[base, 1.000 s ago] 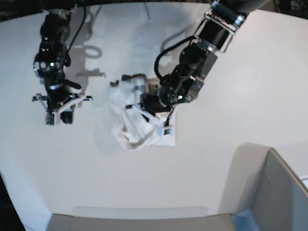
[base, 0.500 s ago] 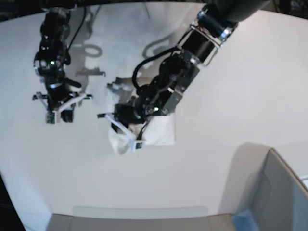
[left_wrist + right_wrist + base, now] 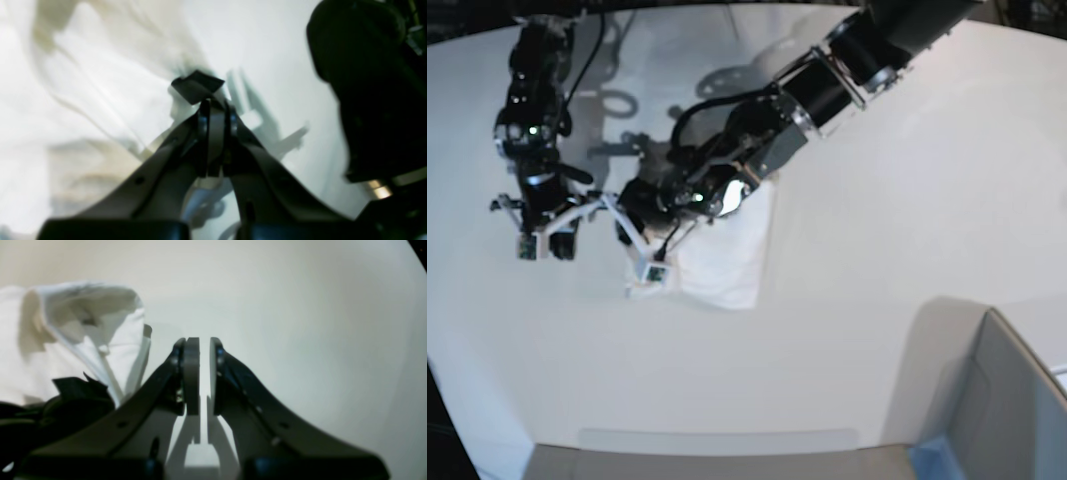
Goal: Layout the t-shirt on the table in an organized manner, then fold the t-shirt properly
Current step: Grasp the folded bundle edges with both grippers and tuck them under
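One garment: the white cloth t-shirt (image 3: 722, 265) lies near the middle of the large smooth white tabletop (image 3: 877, 200), gathered into a compact, roughly rectangular bundle; no printed graphic shows from here.
Shirt's lie: its long axis runs from the far side of the table toward the near edge, with the near-left corner under the left arm's fingertips.
Shirt surface: creased and doubled over in the left wrist view (image 3: 83, 100), with a small dark tag-like flap (image 3: 196, 85) just ahead of the fingertips, blurred.
Left gripper: the black-and-white left gripper (image 3: 649, 262) reaches across from the base view's right and sits at the shirt's left edge; its jaws are pressed together (image 3: 215, 116). Cloth appears pinched between them, though blur keeps this from being certain.
Right gripper: the right gripper (image 3: 545, 232) hangs over bare table, just beside the shirt's left side and not touching it; its jaws stand a narrow slit apart with nothing between them (image 3: 203, 370).
Deciding relation: from the right gripper the shirt lies to its left in its own wrist view (image 3: 66, 340), a raised fold facing it; the left arm is the one on the cloth, the right is near but apart.
Judged stage: folding looks partly done; the bundle is not yet flat and tidy.
Next move calls for: probably laying the carried edge down squarely along the long axis.
Risk: a bunched fold trapping creases.
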Tool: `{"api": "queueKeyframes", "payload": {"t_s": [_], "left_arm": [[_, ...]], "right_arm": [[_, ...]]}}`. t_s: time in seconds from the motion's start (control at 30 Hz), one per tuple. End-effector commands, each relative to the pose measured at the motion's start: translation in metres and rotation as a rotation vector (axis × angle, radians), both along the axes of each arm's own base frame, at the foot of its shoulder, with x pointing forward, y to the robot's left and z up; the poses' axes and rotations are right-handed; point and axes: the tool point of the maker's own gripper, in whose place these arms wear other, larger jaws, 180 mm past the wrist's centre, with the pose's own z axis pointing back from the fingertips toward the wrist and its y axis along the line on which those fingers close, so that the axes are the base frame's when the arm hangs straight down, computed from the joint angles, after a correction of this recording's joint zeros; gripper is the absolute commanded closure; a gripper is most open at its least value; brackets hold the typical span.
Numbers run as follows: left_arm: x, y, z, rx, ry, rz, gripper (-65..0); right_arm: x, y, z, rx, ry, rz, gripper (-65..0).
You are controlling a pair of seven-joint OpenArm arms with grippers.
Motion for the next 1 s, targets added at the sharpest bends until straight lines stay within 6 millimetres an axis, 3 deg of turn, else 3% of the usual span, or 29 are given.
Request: {"api": "queueKeyframes", "payload": {"t_s": [0.0, 0.13, 0.27, 0.43, 0.53, 0.8, 0.97], "left_arm": [[0.007, -0.013, 0.038, -0.076, -0.083, -0.018, -0.4], [0.003, -0.01, 0.083, -0.157, -0.186, -0.037, -0.4], [0.019, 0.026, 0.104, -0.194, -0.239, 0.039, -0.3], [0.035, 0.106, 0.055, -0.149, -0.131, 0.249, -0.3], [0.032, 0.14, 0.027, -0.092, -0.089, 0.306, -0.3], [0.013, 0.151, -0.025, -0.003, 0.023, 0.309, -0.3], [0.012, 0.168, -0.069, 0.079, 0.109, 0.346, -0.3]], "right_arm": [[0.008, 0.0, 0.023, -0.009, -0.078, 0.008, -5.1], [0.011, 0.005, 0.047, -0.016, -0.142, 0.021, -4.9], [0.014, 0.019, 0.068, 0.092, -0.205, 0.059, -4.7], [0.018, 0.046, 0.075, 0.221, -0.22, 0.145, -1.4], [0.02, 0.069, 0.058, 0.245, -0.171, 0.198, 0.0], [0.021, 0.13, -0.005, 0.275, 0.017, 0.34, 0.0], [0.026, 0.124, -0.024, 0.276, 0.067, 0.313, 0.0]]}}
